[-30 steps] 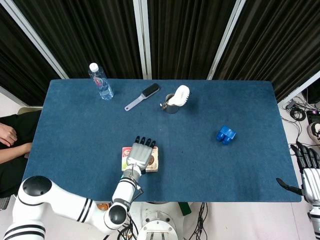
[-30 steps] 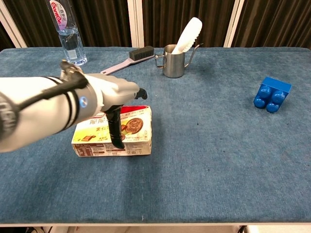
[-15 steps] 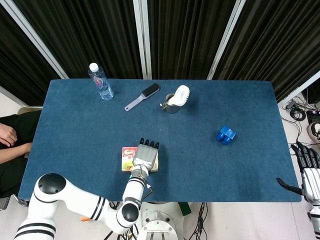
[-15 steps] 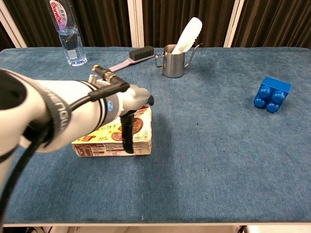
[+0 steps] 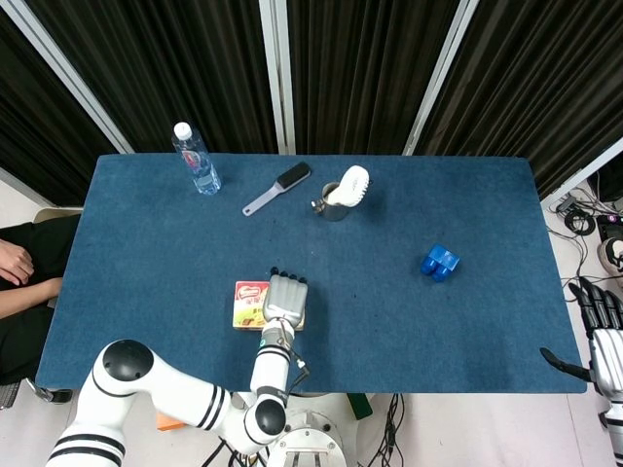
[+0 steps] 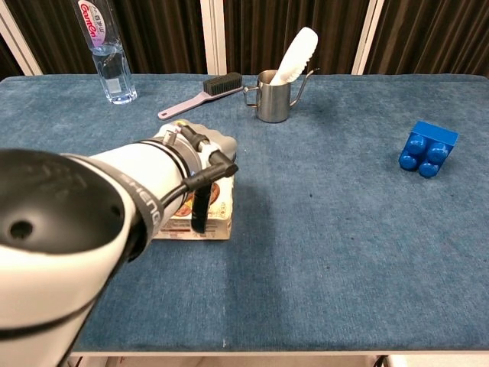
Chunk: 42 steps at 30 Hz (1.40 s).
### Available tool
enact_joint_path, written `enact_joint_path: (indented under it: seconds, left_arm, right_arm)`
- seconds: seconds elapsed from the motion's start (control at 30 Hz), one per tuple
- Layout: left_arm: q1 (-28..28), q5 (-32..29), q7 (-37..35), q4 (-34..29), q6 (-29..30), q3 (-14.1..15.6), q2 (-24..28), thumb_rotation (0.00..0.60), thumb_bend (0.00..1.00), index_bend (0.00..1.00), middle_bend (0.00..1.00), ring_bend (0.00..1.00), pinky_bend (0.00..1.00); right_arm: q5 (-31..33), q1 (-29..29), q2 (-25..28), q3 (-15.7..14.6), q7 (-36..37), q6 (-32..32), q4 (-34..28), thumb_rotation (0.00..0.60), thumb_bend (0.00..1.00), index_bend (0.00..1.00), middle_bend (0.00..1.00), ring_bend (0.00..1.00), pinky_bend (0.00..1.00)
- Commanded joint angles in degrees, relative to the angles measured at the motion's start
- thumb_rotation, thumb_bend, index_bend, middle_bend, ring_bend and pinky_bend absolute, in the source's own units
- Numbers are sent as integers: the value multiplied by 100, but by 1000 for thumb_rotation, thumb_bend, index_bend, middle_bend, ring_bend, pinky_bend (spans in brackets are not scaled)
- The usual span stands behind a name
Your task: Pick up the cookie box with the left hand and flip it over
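The cookie box [image 5: 249,304] lies flat near the table's front edge, its printed top and front face partly showing in the chest view [image 6: 218,208]. My left hand [image 5: 285,300] lies over the box's right half, fingers across the top toward the far edge. In the chest view the left hand [image 6: 206,157] has its dark thumb [image 6: 200,211] pressed down the near face, so it grips the box. My forearm hides the box's left part. My right hand [image 5: 601,336] hangs off the table's right edge, fingers apart, holding nothing.
A water bottle [image 5: 196,159] stands at the back left. A brush [image 5: 277,187] lies beside a metal cup [image 5: 334,202] holding a white scoop [image 5: 352,183] at the back centre. A blue block [image 5: 440,262] sits on the right. The blue table [image 5: 438,331] runs on past the box toward its front edge.
My left forearm has swung right and closer under the cameras. The hand has slid slightly right on the box, and the box's front edge sits a little higher in the chest view.
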Motion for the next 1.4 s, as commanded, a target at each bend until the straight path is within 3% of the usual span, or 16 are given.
enact_joint_path:
  seconds: [0.03,0.23,0.4,0.53,0.7,0.9,1.17,1.4]
  left_arm:
    - [109,425,-209,-119,-40,206,117,600,88,345,369,342,284]
    - [525,1375,-1037,-737,-424,405,771,600,101,348,397,370,330]
    - [1154,2064,-2632,-1443,-1346,205,1633,600,101,348,396,358,330]
    - [1661,2916,-4246,-1489,-2496,94,2259,600,101,349,394,324,277]
    - [2309,4437,-6667,-893,-3306,36,2345,600,100,349,388,288,147]
    - [2689,5924,-8706,119,-3414,222,2025,600,90,348,376,261,107]
    - [2767,7070,-10241,1460,-3189,632,1568,600,59,345,364,232,19]
    - [2737,7267,-10690,2202,-3095,769,1302,600,41,341,361,231,14]
  right_arm:
    - [0,-2,-3,-4,18,-9,15,600,218,0,43,0,1]
    - [-9,-8,-21,0,62,3,58,600,218,0,43,0,2]
    - [-31,-1,-23,0,76,1,60,600,218,0,43,0,1]
    - [-19,22,-36,6,58,-44,65,600,218,0,43,0,1]
    - [20,44,-52,21,-45,-96,36,600,218,0,43,0,1]
    - [29,34,-26,29,-141,-80,-27,600,218,0,43,0,1]
    - [68,22,-12,24,-245,-105,-115,600,218,0,43,0,1]
    - [89,5,-1,20,-353,-110,-203,600,218,0,43,0,1]
